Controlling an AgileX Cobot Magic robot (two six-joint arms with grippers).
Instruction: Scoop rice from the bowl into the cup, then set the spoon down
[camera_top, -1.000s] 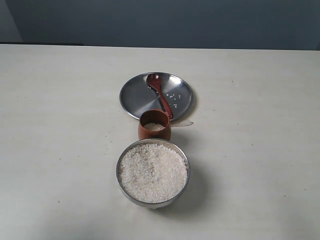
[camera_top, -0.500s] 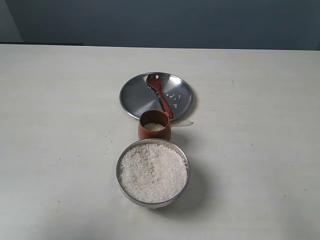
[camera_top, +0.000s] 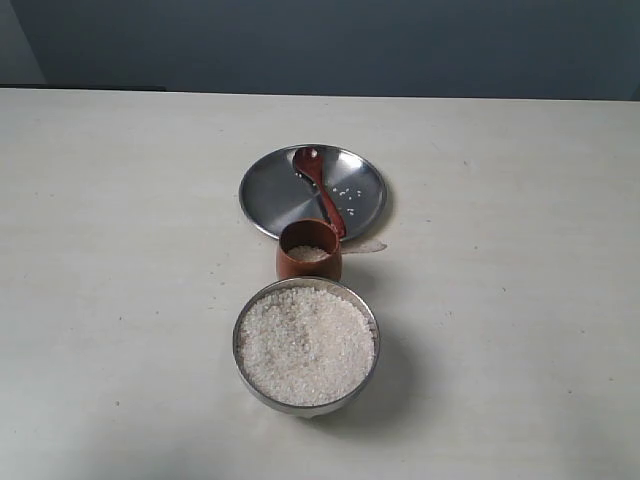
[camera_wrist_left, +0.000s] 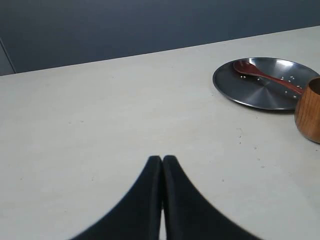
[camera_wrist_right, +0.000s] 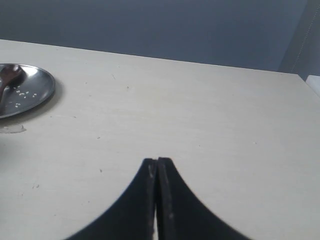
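A shiny steel bowl (camera_top: 372, 352) stands near the front of the table, heaped with white rice (camera_top: 306, 344). Just behind it sits the small reddish-brown cup (camera_top: 308, 263) with some rice inside; the left wrist view catches its side (camera_wrist_left: 309, 116). The dark wooden spoon (camera_top: 318, 185) lies on the flat steel plate (camera_top: 270, 190), head at the far side, handle toward the cup. It also shows in the left wrist view (camera_wrist_left: 265, 75). My left gripper (camera_wrist_left: 162, 159) is shut and empty, well away from the cup. My right gripper (camera_wrist_right: 157, 161) is shut and empty too. Neither arm appears in the exterior view.
A few loose grains (camera_top: 348, 194) lie on the plate, whose edge (camera_wrist_right: 42, 92) shows in the right wrist view. A small clear scrap (camera_top: 372, 246) lies on the table beside the cup. A dark wall runs behind the table's far edge.
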